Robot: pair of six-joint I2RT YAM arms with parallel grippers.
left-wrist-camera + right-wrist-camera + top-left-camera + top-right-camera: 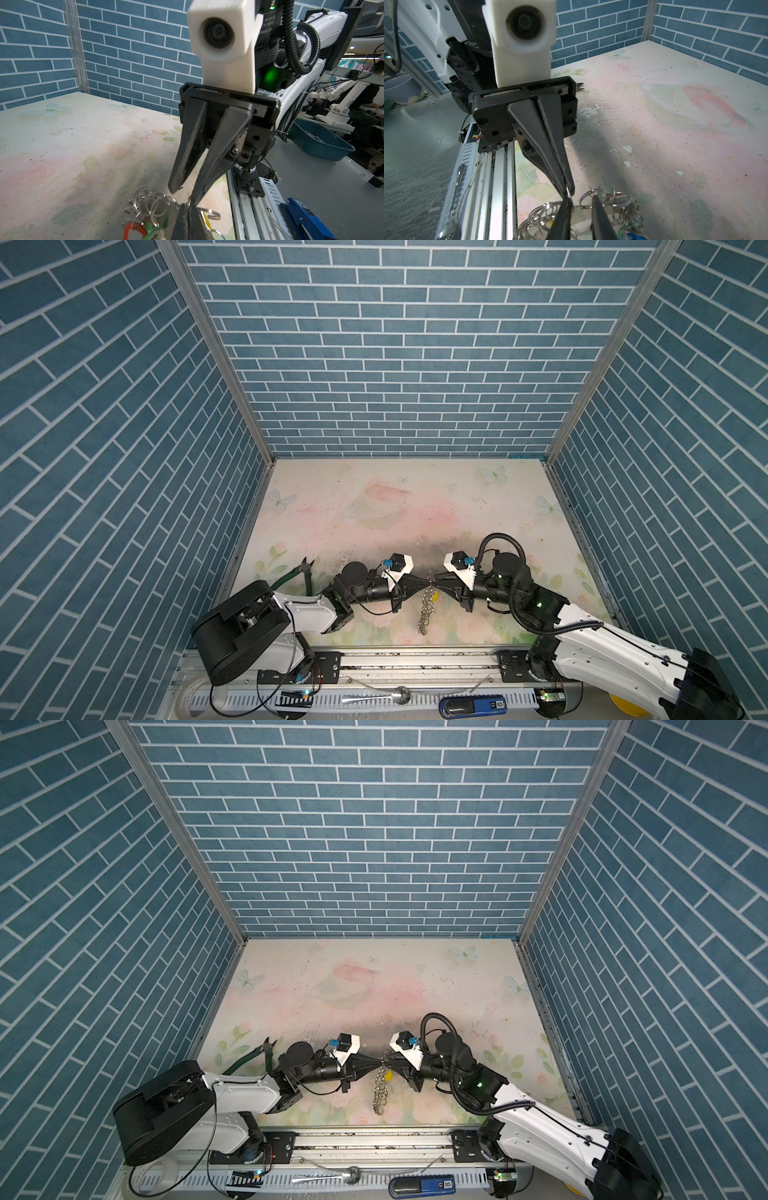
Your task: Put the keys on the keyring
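2 arms (307, 610), 1 keyring (425, 614), 1 pliers (306, 572), 1 spoon (374, 698)

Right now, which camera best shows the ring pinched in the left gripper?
Right wrist: the silver ring shows at the left gripper's closed tips. The left wrist view shows only a sliver; both top views show just the hanging chain.

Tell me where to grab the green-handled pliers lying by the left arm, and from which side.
Grip the pliers at the narrow neck just behind the jaws, coming straight down from above. They lie flat on the table; the green handles splay apart and run under the left arm, so probably only the head end is free and slim enough to pinch.
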